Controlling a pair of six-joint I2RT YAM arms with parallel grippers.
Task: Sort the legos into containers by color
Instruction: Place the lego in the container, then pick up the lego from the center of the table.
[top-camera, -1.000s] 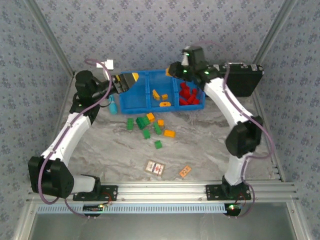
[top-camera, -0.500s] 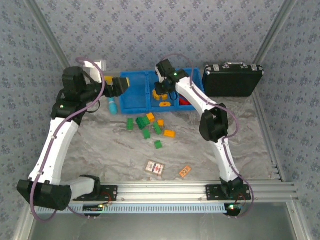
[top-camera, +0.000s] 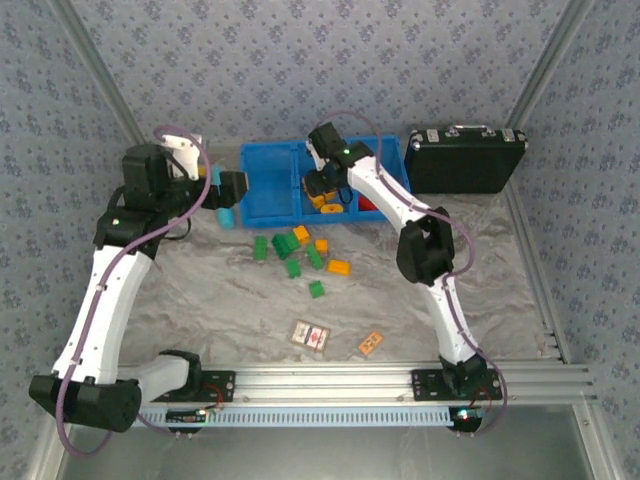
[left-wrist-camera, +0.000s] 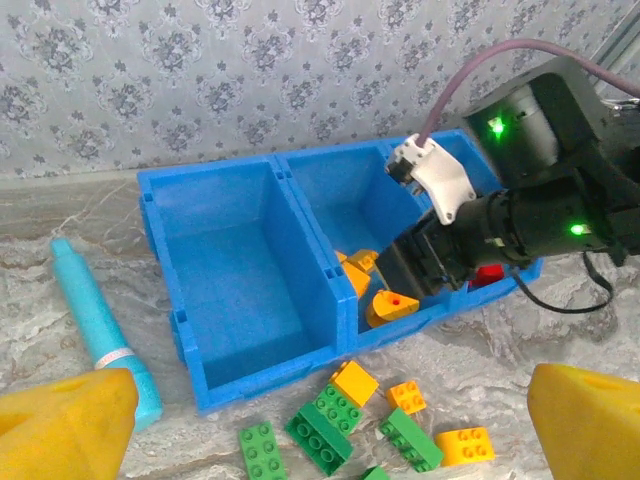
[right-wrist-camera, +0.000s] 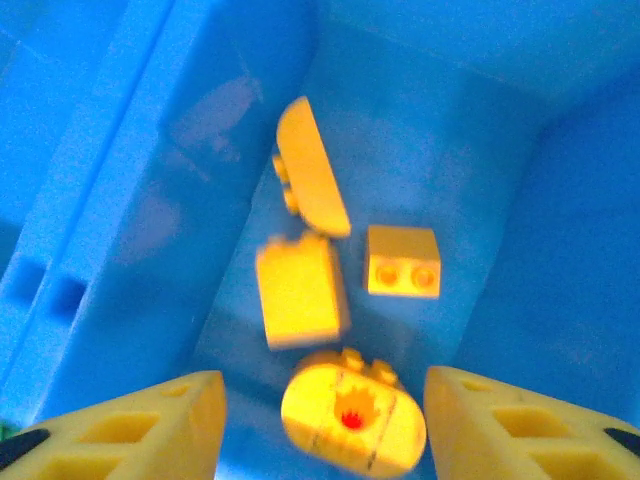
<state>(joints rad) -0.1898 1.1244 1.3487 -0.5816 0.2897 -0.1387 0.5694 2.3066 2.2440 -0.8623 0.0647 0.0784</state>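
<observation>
The blue tray (top-camera: 268, 205) stands at the back of the table. Its left compartment (left-wrist-camera: 235, 290) is empty, the middle one holds several orange-yellow legos (right-wrist-camera: 300, 290), and red ones (top-camera: 372, 203) lie in the right one. My right gripper (right-wrist-camera: 320, 410) hangs open inside the middle compartment, over a rounded yellow brick with a flame print (right-wrist-camera: 352, 420) that neither finger touches. My left gripper (top-camera: 233, 187) is open and empty just left of the tray. Green (top-camera: 285, 243) and orange (top-camera: 339, 267) legos lie loose in front of the tray.
A teal tube (top-camera: 225, 215) lies by the tray's left end. A black briefcase (top-camera: 465, 160) stands at the back right. Two printed cards (top-camera: 311, 335) (top-camera: 371, 343) lie near the front. Patterned walls close in the back and sides.
My right arm came down to the middle compartment, and its jaws opened, letting go of the flame-print brick. My left gripper drew back leftwards off the tray.
</observation>
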